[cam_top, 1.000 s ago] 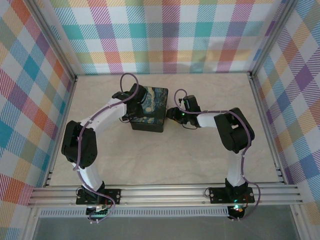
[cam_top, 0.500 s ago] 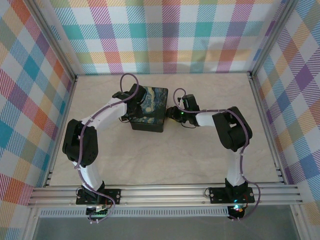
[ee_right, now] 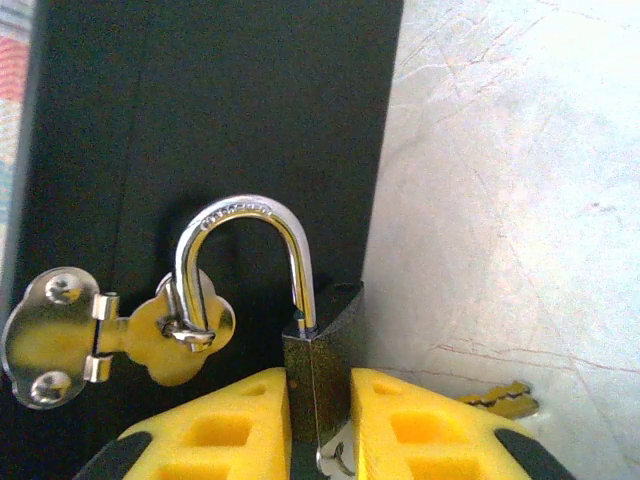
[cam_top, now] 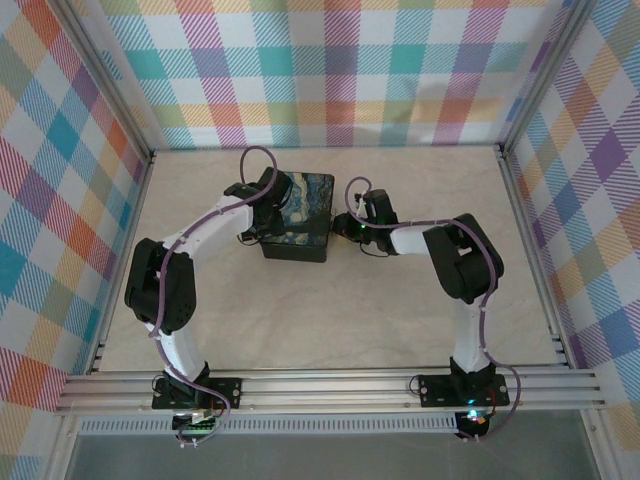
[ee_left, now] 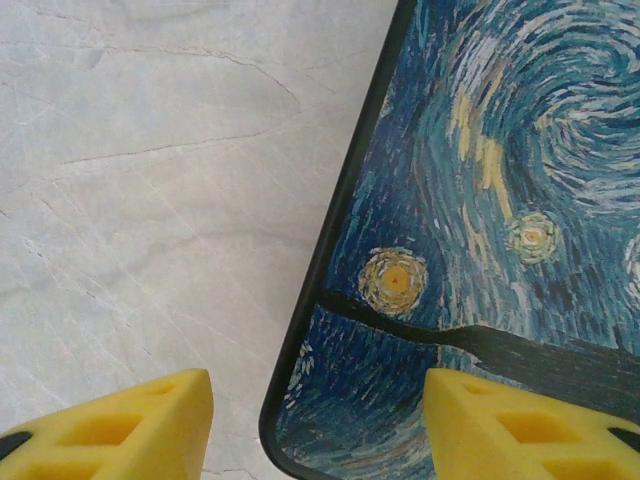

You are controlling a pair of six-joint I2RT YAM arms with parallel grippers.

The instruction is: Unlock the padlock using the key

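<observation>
Left gripper [ee_left: 315,405] hangs, jaws wide, astride the starry-night box [ee_left: 480,200] edge above the desk [ee_left: 150,200]. Moving right: metal hasp [ee_right: 190,335], shackle threaded through it, padlock [ee_right: 325,345] pinched in the narrow jaws of the right gripper [ee_right: 318,400], key [ee_right: 497,400] lying just beside on the desk.

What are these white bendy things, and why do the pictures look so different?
They are two robot arms bolted to a table. One picture looks down from above; the other two come from little cameras on each arm's wrist, so you see yellow fingers. On the table sits a black box with a swirly night-sky lid. The left gripper is open over the box's edge. The right gripper pinches a small padlock hooked through the box's latch. A little key peeks out beside it.
</observation>
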